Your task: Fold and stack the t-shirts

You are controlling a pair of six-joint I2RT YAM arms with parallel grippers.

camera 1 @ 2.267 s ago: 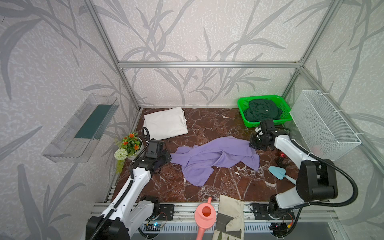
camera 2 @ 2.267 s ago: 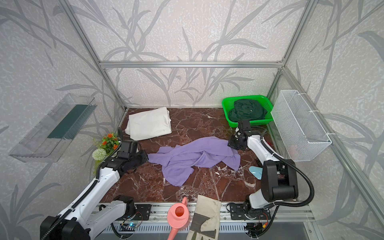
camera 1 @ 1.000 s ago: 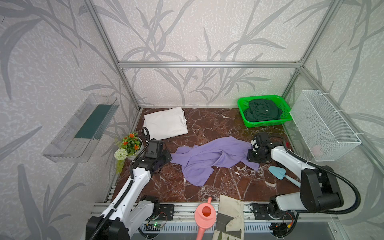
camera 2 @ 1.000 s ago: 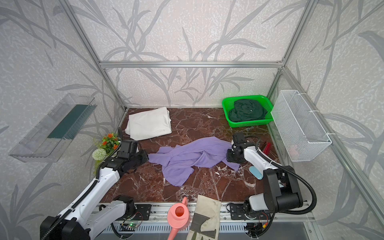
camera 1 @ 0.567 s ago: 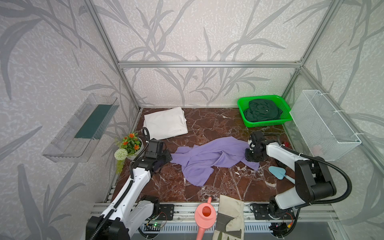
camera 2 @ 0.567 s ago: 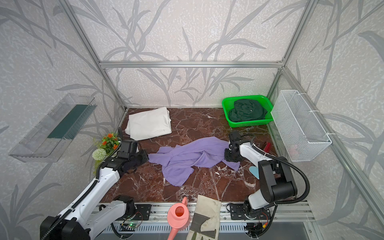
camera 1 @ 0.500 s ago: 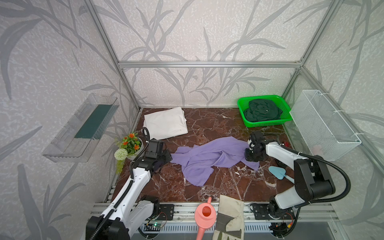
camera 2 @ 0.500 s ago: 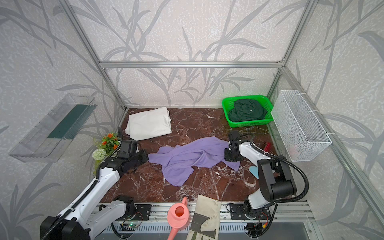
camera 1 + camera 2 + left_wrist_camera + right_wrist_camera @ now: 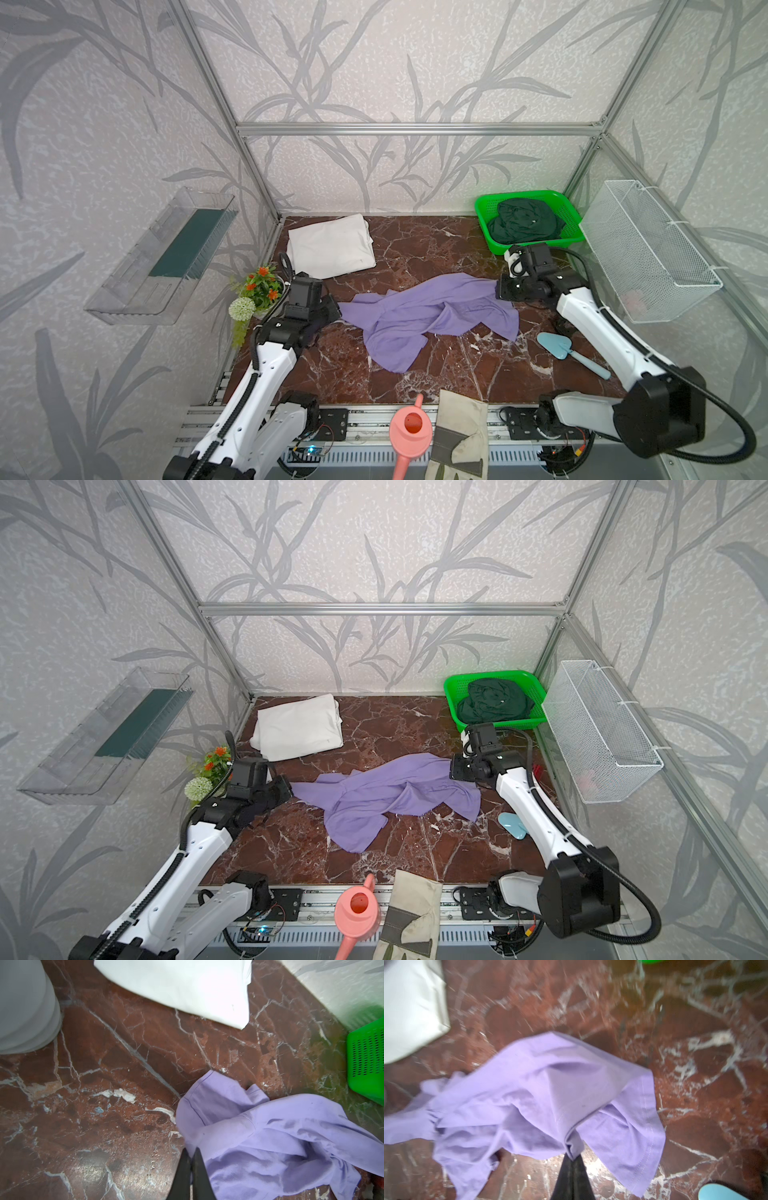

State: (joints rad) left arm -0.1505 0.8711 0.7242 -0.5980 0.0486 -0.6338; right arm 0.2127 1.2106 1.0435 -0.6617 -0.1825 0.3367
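A red-brown marble worktop (image 9: 415, 249) sits inside a cell papered with grey leaves. In both top views we see the soft, crumpled lavender t-shirt (image 9: 424, 316) spread across its middle. A folded white t-shirt (image 9: 330, 246) lies at the back left, and a dark green t-shirt (image 9: 524, 224) is bundled in a green plastic basket (image 9: 521, 193) at the back right. The left end effector (image 9: 334, 307) and right end effector (image 9: 500, 289) meet the lavender t-shirt's opposite ends.

In the left wrist view, the closed fingers (image 9: 200, 1172) appear to pinch its hemmed edge.

In the right wrist view, the fingers (image 9: 581, 1174) are clamped on a gathered fold, tenting the cloth. We judge it light, limp and prone to bunching; corners or shoulder seams should spread it best.
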